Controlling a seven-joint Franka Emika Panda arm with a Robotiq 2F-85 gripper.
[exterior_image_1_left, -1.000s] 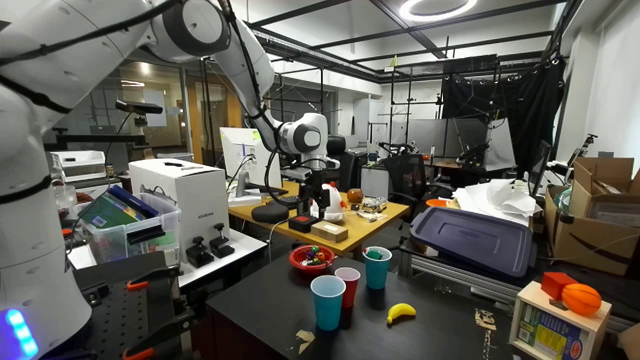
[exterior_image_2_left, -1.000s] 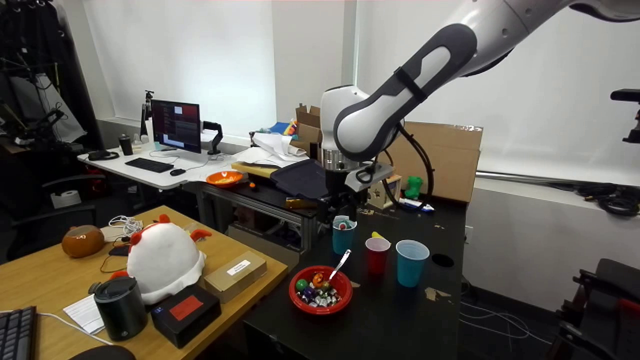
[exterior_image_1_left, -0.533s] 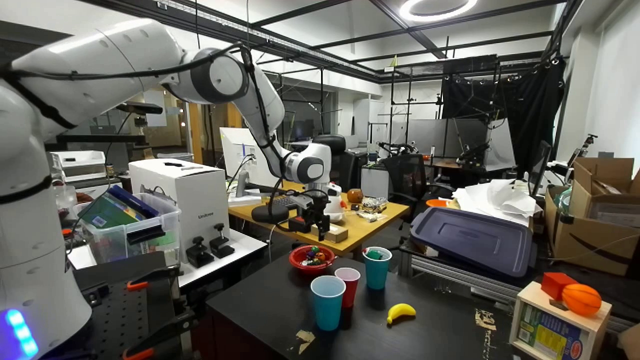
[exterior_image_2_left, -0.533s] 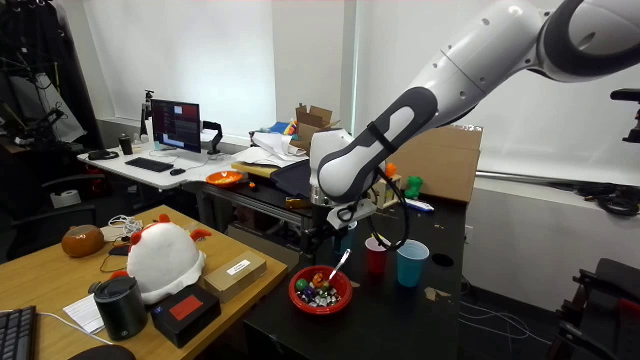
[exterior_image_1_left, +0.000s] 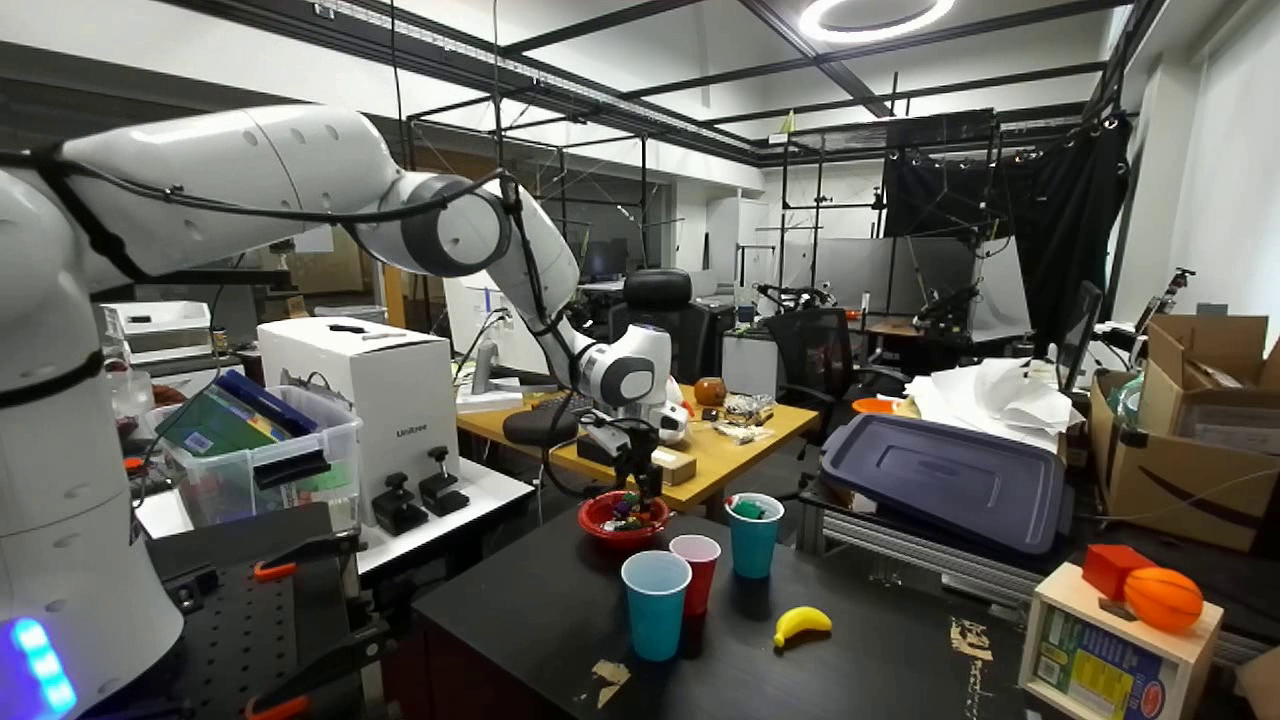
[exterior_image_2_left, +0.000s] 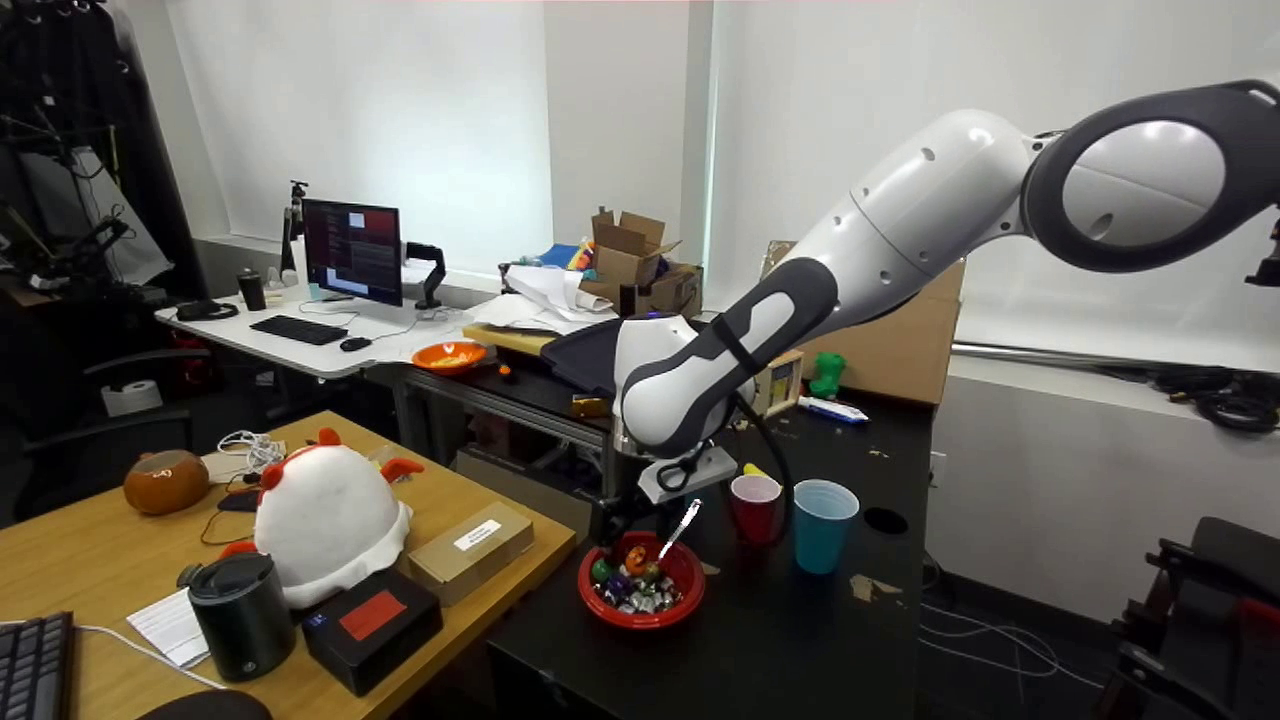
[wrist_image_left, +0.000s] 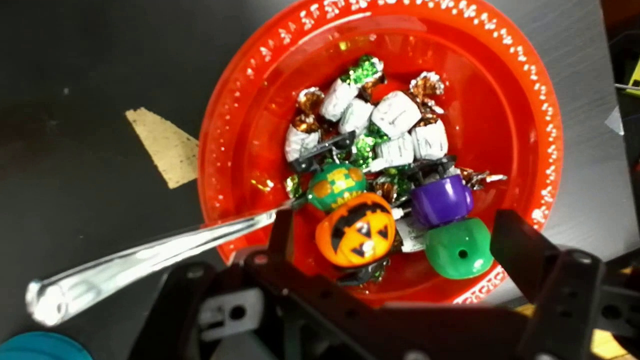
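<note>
Pumpkin toy (wrist_image_left: 356, 235) in the bowl (wrist_image_left: 475, 105) seems light, hard and slick; we'd pinch its round sides with our gripper (wrist_image_left: 392, 232), spread wide and empty.

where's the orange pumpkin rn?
In the wrist view, the pumpkin lies in the lower half of the red bowl, just below the patterned ball and left of the plain green toy.

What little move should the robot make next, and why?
Perhaps lower the gripper slightly, with its jaws open: in the wrist view, the orange pumpkin in the red bowl shows between those wide-spread jaws, and nothing is gripped.
</note>
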